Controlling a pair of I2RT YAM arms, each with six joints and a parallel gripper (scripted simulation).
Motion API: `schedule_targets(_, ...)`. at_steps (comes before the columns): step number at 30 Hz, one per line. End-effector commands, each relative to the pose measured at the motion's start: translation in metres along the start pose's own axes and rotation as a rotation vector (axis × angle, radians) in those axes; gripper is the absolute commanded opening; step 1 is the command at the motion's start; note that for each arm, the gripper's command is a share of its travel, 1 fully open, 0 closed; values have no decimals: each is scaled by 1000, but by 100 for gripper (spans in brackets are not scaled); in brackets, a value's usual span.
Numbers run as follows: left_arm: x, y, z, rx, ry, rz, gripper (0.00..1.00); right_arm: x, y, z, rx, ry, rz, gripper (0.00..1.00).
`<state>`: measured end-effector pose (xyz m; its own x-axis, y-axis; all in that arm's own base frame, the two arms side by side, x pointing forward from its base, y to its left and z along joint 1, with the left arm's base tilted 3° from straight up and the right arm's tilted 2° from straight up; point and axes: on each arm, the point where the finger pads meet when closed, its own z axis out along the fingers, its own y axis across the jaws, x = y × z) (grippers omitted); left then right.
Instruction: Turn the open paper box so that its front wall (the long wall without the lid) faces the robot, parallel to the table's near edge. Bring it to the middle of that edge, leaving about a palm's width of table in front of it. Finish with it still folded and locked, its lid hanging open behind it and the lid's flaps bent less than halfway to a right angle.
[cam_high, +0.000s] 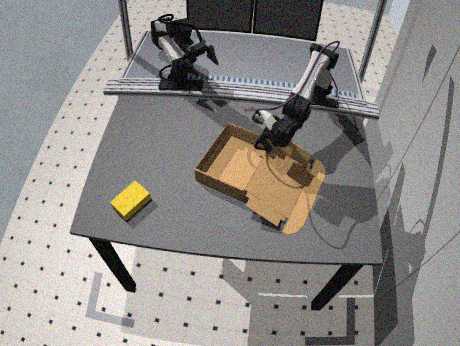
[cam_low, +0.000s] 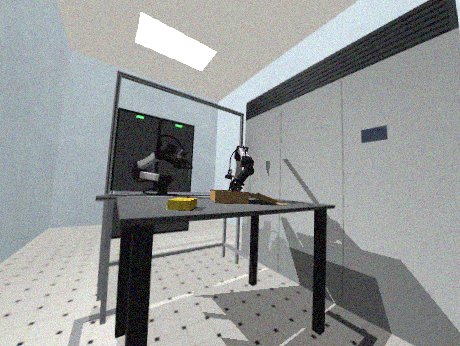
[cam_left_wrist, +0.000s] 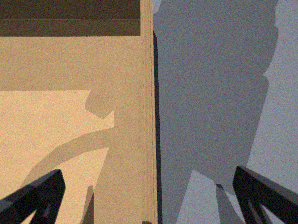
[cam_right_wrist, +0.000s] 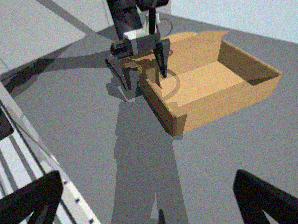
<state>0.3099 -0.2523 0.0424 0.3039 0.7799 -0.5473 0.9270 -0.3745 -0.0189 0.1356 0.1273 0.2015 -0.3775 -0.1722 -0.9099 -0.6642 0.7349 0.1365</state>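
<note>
Left arm (cam_high: 308, 80) (cam_low: 245, 162) (cam_right_wrist: 126, 19) reaching out; left gripper (cam_high: 269, 148) (cam_low: 236, 189) (cam_left_wrist: 149, 172) (cam_right_wrist: 148, 83) open, pointing down. Right arm (cam_high: 171, 50) (cam_low: 147, 161) folded back; right gripper (cam_high: 215, 61) (cam_low: 187, 162) (cam_right_wrist: 149, 172) raised, open.
</note>
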Motion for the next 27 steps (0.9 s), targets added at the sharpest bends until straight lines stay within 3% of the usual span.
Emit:
schedule_targets(1,-17,13,-42,-68,-10,57,100,-6,3,7,-25,-7,14,100)
schedule_targets(6,-11,11,-75,-47,-6,43,100,-35,10,2,-56,-92,10,100)
schedule_targets(8,2,9,-81,-21,1,25,77,-42,11,2,-60,-110,11,100)
schedule_targets(10,2,9,-81,-21,1,25,77,-42,11,2,-60,-110,11,100)
schedule_targets(14,8,8,-85,-14,20,-87,32,-51,10,1,-49,-130,14,100)
schedule_targets(15,9,8,-85,-16,26,-133,29,-53,10,1,-50,-134,15,100)
schedule_targets(25,4,7,-79,-30,105,-657,29,-64,11,0,-49,-135,18,100)
schedule_targets(27,4,7,-79,-30,105,-657,29,-64,11,0,-49,-135,18,100)
